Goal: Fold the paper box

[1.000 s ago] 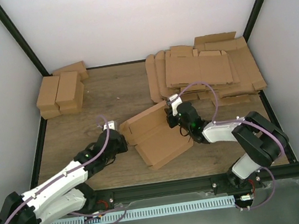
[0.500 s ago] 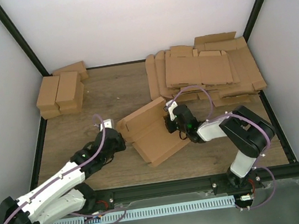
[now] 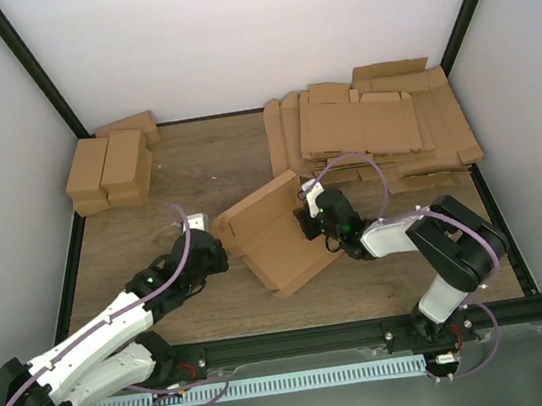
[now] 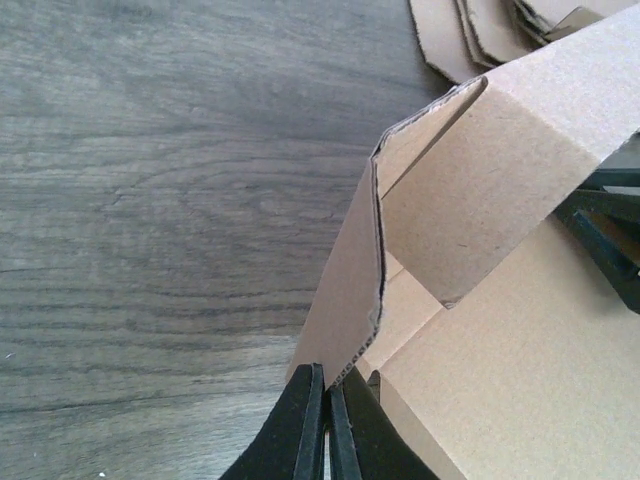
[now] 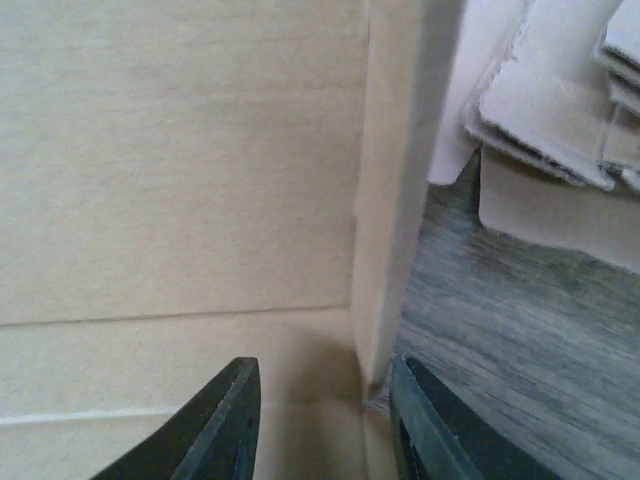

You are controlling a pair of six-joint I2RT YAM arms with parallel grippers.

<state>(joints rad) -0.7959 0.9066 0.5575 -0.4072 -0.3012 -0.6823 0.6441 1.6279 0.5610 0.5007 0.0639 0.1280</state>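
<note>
The plain brown, partly folded die-cut cardboard paper box (image 3: 274, 235), mid-surface between the arms, looks light, thin and crease-prone, best held at wall edges: left gripper (image 4: 327, 405) jaws pinch its raised flap, right gripper (image 5: 322, 415) jaws straddle its wall, parted.

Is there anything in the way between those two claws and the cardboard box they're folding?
Nothing visible. The left gripper is already pinched on a raised wall of the box, and the right gripper straddles the wall on the opposite side, fingers apart. The blanks and finished boxes lie farther back.
</note>
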